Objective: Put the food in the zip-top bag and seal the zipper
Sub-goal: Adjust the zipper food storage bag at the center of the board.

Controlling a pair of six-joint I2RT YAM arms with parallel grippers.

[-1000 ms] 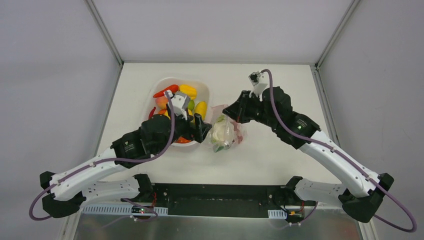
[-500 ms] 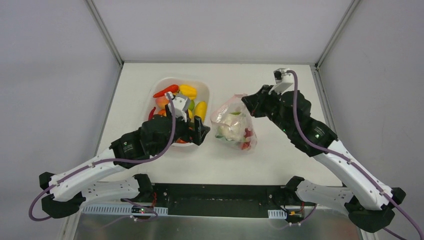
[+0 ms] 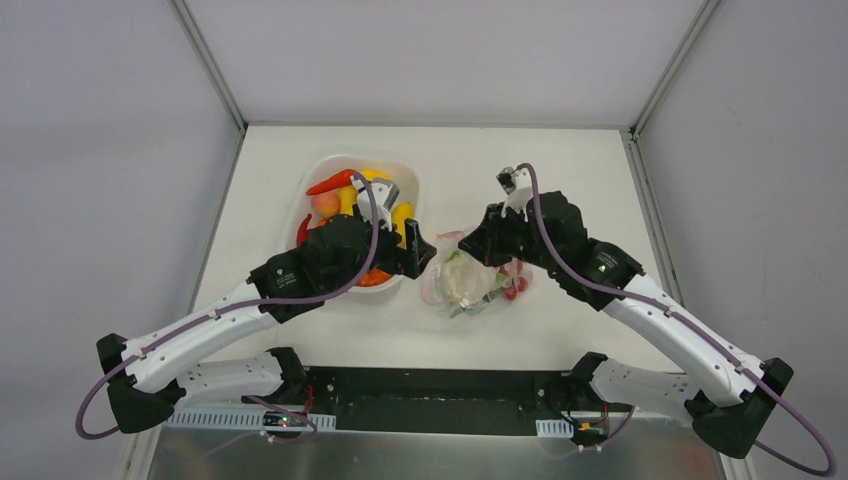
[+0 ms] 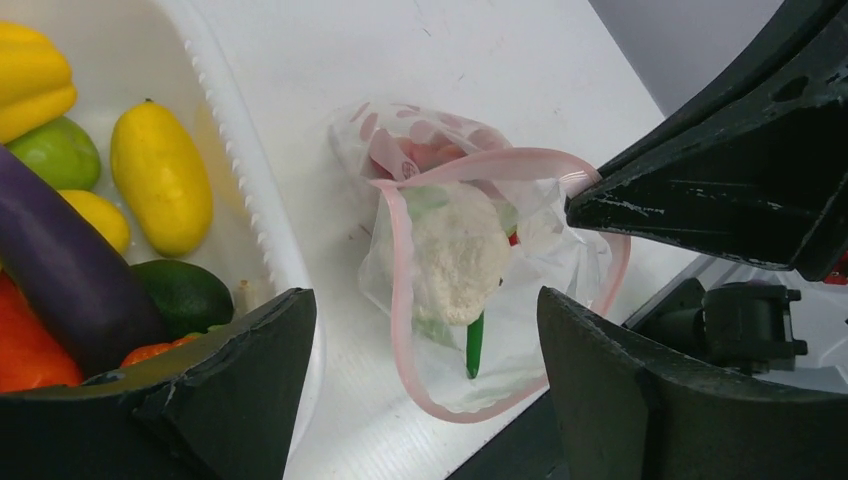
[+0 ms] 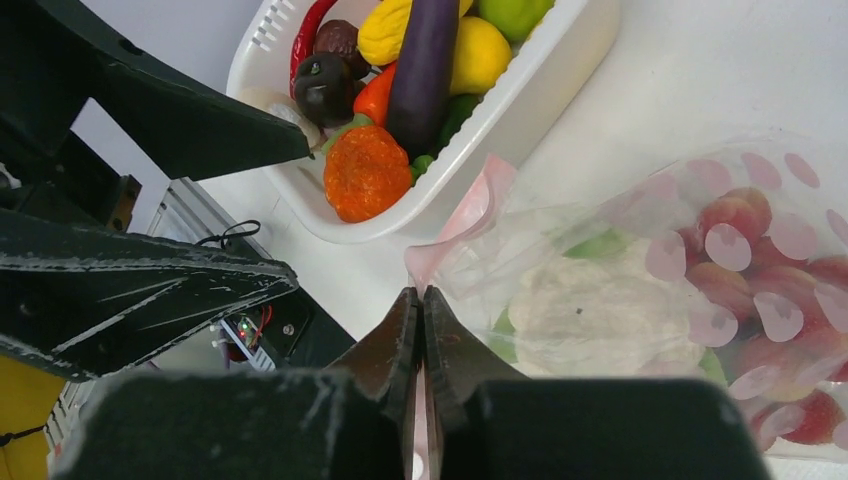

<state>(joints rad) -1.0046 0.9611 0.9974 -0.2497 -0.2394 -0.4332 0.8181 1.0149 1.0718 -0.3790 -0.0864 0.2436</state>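
Right gripper (image 5: 421, 300) pinching the zip-top bag (image 3: 465, 280), left gripper (image 4: 422, 330) wide apart and empty!
Right fingers clamp the pink zipper (image 4: 395, 260); the bag lies on the table (image 3: 560, 180) between both grippers, just beside the white tub (image 4: 258, 205) of toy produce (image 4: 160, 190), cauliflower (image 4: 455, 250) inside.

zip-top bag (image 4: 545, 265) just beside white tub (image 4: 256, 215), white food (image 4: 455, 255) inside

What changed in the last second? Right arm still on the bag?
The right gripper, shut on the zip-top bag's pink zipper throughout, swung the bag out rightward, then brought it back, a little nearer the bases. The left gripper, open and empty, edged toward the bag. The white tub and its food stayed put.
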